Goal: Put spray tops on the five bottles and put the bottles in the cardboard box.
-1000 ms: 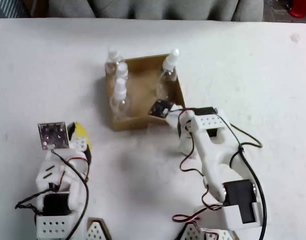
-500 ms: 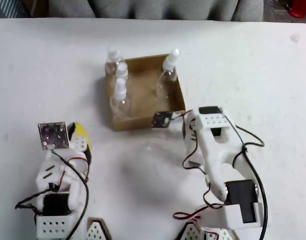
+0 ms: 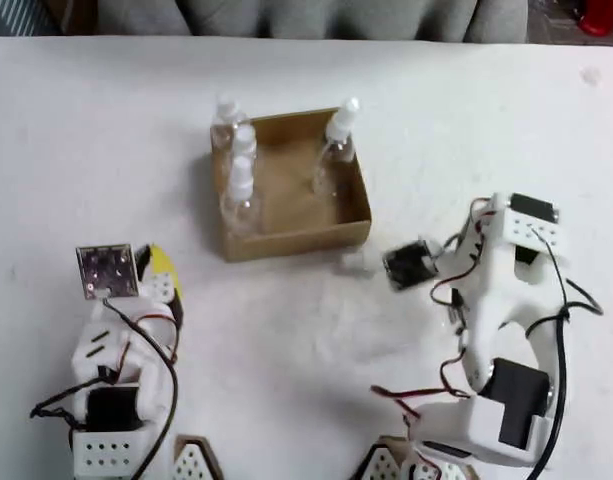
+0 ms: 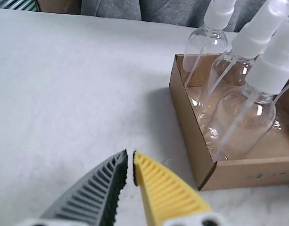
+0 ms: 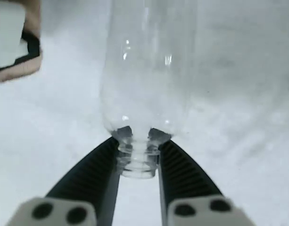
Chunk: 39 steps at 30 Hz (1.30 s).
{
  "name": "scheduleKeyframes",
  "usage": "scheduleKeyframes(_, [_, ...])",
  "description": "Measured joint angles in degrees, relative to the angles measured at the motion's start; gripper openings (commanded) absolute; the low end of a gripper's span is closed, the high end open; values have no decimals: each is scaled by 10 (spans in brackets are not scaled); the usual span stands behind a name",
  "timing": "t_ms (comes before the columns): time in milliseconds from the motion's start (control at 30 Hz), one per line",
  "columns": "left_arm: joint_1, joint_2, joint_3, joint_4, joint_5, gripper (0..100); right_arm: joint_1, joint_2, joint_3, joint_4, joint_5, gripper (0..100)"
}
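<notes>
The cardboard box sits mid-table. Three clear bottles with white spray tops stand along one wall inside it, and one more capped bottle stands at the opposite wall. My right gripper is shut on the threaded neck of a clear bottle with no top. In the high view that gripper is just off the box's near right corner, and the bottle lies faint on the table. My left gripper is shut and empty, low over the table near the box; the capped bottles stand beyond it.
The left arm rests at the near left and the right arm at the near right, with loose wires. A brown-edged fixture at the table's near edge shows past the held bottle. Bare white table surrounds the box.
The right arm has swung away from the box's near right corner, to the right, with its gripper. The left arm has not moved.
</notes>
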Motion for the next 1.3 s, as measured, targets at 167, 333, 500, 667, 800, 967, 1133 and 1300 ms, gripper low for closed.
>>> scheduleKeyframes(167, [0,0,0,0,0,20,0,34,-5,-50,23,223])
scheduleKeyframes(333, [0,0,0,0,0,20,-4,69,-5,-172,-118,331])
scheduleKeyframes(500, [0,0,0,0,0,20,-15,61,-5,-214,-199,300])
scheduleKeyframes(667, [0,0,0,0,0,20,-14,-11,-5,-204,-255,232])
scheduleKeyframes(800, [0,0,0,0,0,20,-25,-93,-5,-156,-377,143])
scheduleKeyframes(967, [0,0,0,0,0,20,-76,-172,-5,-68,-622,131])
scheduleKeyframes(1133, [0,0,0,0,0,20,-104,-188,-5,-27,-941,131])
scheduleKeyframes(1300, [0,0,0,0,0,20,-141,-188,-5,-26,-1219,135])
